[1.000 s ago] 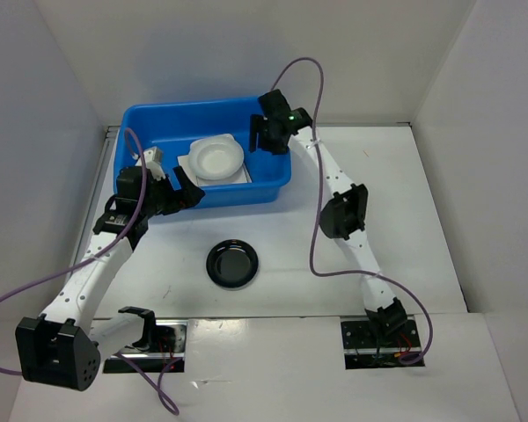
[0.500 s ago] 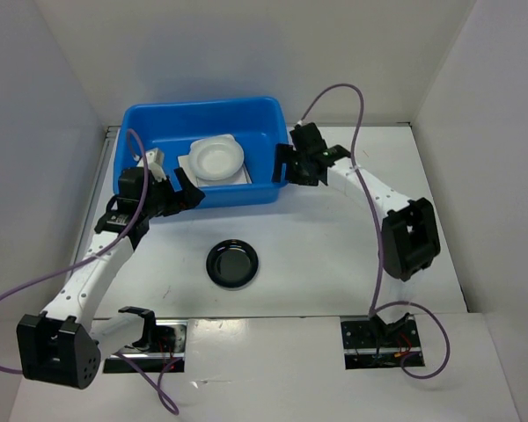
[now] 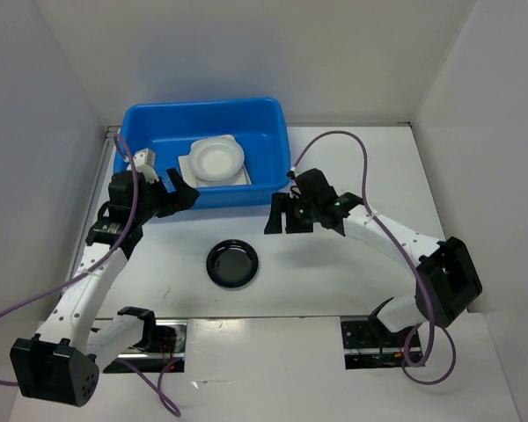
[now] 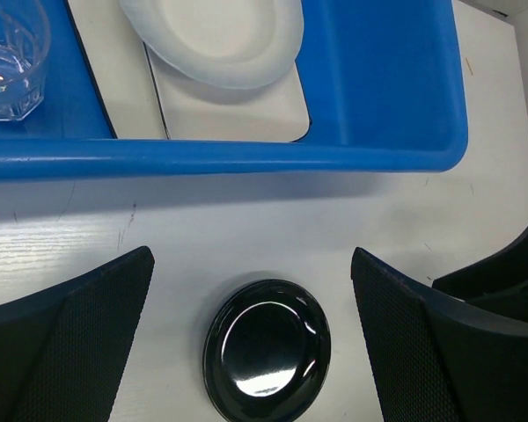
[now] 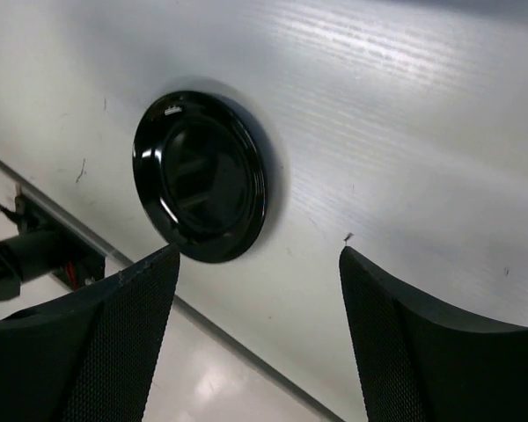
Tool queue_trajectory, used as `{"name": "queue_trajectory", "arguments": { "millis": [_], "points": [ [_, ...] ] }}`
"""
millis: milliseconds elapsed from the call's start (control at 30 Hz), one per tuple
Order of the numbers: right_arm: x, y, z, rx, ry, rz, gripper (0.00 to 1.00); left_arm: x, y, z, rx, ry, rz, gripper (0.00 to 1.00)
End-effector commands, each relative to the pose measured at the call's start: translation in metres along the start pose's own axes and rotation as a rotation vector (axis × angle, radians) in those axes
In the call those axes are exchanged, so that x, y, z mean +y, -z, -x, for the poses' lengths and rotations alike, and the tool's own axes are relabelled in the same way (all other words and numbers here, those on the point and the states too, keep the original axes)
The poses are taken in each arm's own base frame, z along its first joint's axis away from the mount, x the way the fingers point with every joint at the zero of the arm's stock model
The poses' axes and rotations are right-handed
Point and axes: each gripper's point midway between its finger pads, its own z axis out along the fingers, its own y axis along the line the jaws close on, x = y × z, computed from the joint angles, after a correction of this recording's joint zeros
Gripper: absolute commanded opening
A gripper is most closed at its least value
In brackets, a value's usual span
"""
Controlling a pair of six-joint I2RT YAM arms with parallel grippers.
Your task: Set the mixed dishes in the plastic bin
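Left pincer (image 4: pixel 251 257) and right pincer (image 5: pixel 257 255) gape empty; one saucer (image 3: pixel 232 264) lies outside (bin (image 3: pixel 202 105) holds four dishes (image 3: pixel 216 158)).

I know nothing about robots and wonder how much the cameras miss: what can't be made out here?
- Clear cup: cut by the left wrist view's edge; in the top view the left end effector covers it.
- Square white plate: mostly under the bowl and pale plate.
- Right wrist view: only the black saucer shows; the blue bin lies outside the frame.
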Motion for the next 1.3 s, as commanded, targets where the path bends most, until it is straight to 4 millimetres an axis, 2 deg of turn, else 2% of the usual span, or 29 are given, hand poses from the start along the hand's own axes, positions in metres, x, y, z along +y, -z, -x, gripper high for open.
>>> {"name": "queue_trajectory", "arguments": {
  "millis": [0, 67, 133, 167, 200, 267, 367, 400, 567, 667, 767, 833, 933, 1067, 1100, 1167, 1200, 1267],
  "points": [
    [0.009, 0.005, -0.01, 0.016, 0.022, 0.096, 0.78, 0.002, 0.002, 0.006, -0.015, 0.002, 0.016, 1.0],
    [0.009, -0.003, -0.027, 0.058, 0.012, 0.126, 0.71, -0.005, 0.006, 0.014, -0.026, -0.001, -0.002, 1.0],
    [0.001, -0.013, -0.032, 0.063, 0.008, 0.108, 0.61, -0.008, 0.007, 0.02, -0.03, -0.002, -0.004, 1.0],
    [-0.004, -0.016, -0.038, 0.068, 0.006, 0.105, 0.59, -0.014, 0.011, 0.029, -0.048, -0.006, -0.013, 1.0],
    [-0.002, -0.02, -0.034, 0.054, 0.011, 0.114, 0.59, -0.017, 0.012, 0.034, -0.06, -0.008, -0.019, 1.0],
    [-0.009, -0.031, -0.045, 0.087, -0.007, 0.111, 0.59, -0.02, 0.014, 0.039, -0.06, -0.019, -0.019, 1.0],
    [-0.008, -0.044, -0.052, 0.107, -0.03, 0.15, 0.59, -0.024, 0.014, 0.047, -0.065, -0.02, -0.022, 1.0],
    [-0.008, -0.047, -0.058, 0.116, -0.035, 0.151, 0.59, -0.022, 0.012, 0.046, -0.057, -0.018, -0.018, 1.0],
    [-0.004, -0.062, -0.055, 0.103, -0.044, 0.199, 0.59, -0.016, 0.002, 0.043, -0.042, -0.034, 0.003, 1.0],
    [-0.004, -0.074, -0.061, 0.114, -0.064, 0.21, 0.59, -0.013, -0.004, 0.043, -0.034, -0.05, 0.017, 1.0],
    [-0.004, -0.084, -0.075, 0.146, -0.078, 0.208, 0.58, -0.014, -0.007, 0.042, -0.026, -0.06, 0.006, 1.0],
    [0.003, -0.091, -0.083, 0.169, -0.09, 0.232, 0.56, -0.012, -0.009, 0.04, -0.017, -0.068, 0.01, 1.0],
    [0.007, -0.103, -0.099, 0.203, -0.088, 0.237, 0.46, -0.01, -0.013, 0.036, -0.003, -0.066, 0.006, 1.0],
    [0.022, -0.113, -0.112, 0.241, -0.073, 0.253, 0.34, -0.01, -0.013, 0.036, -0.003, -0.075, 0.006, 1.0],
    [0.026, -0.113, -0.116, 0.25, -0.072, 0.257, 0.19, -0.008, -0.016, 0.034, 0.005, -0.074, 0.01, 1.0],
    [0.022, -0.114, -0.122, 0.262, -0.074, 0.225, 0.0, -0.008, -0.016, 0.034, 0.005, -0.083, 0.01, 1.0],
    [0.022, -0.109, -0.119, 0.253, -0.073, 0.214, 0.0, -0.006, -0.016, 0.03, 0.013, -0.081, 0.014, 1.0],
    [0.01, -0.098, -0.123, 0.251, -0.07, 0.147, 0.0, -0.006, -0.016, 0.03, 0.013, -0.081, 0.014, 1.0]
  ]
}}
